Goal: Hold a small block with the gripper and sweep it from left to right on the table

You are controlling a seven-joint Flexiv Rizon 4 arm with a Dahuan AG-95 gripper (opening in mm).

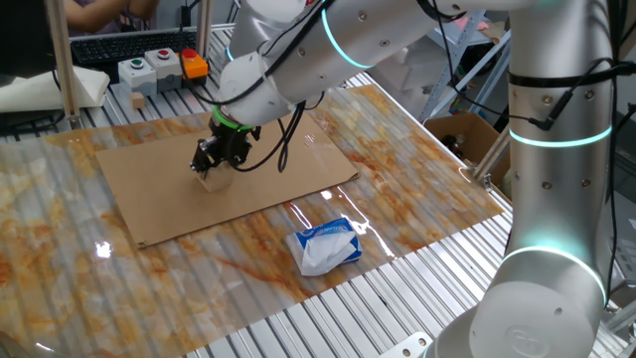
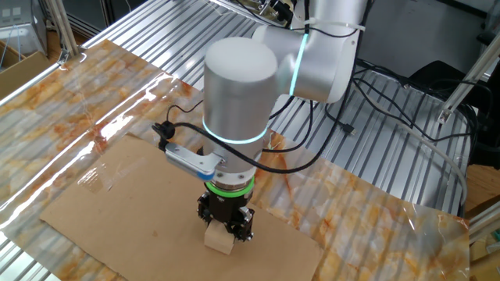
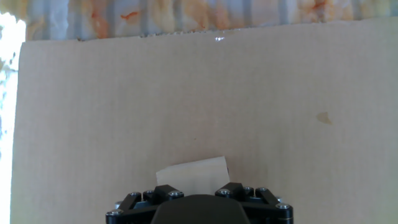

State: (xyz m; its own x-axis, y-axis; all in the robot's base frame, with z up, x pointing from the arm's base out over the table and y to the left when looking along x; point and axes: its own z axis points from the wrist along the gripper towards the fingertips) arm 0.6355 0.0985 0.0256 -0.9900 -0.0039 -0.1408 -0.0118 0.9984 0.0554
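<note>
Far left in one fixed view: white folded cloth (image 1: 60, 89) at the back edge of the bench (image 1: 60, 249), glossy orange-and-white marbled sheet over ribbed metal slats. Just right of that, grey button box (image 1: 149, 68) with red and green buttons, orange-capped item (image 1: 194, 66) beside it. Below these, brown cardboard sheet (image 1: 169, 189) flat on the marbled sheet. Near its middle, black gripper (image 1: 215, 159) with green ring, pointed straight down from the white arm (image 1: 328, 50). Jaws clamped on the small block (image 1: 212, 181), light tan wood, underside at or just above the cardboard; contact not certain. Further right and nearer the camera, white-and-blue soft packet (image 1: 324, 247) lying on the marbled sheet, well apart from the cardboard edge. Far right, open cardboard box (image 1: 462, 134) off the bench.

In the other fixed view: cardboard sheet (image 2: 117, 203), then gripper (image 2: 225, 220) under the green ring, block (image 2: 219, 239) protruding below the jaws near the cardboard's middle.

In the hand view: cardboard (image 3: 124, 106) filling most of the picture, block (image 3: 189, 173) at bottom centre just above the black gripper body (image 3: 199, 202), small dark stain (image 3: 323, 117) to the right.
</note>
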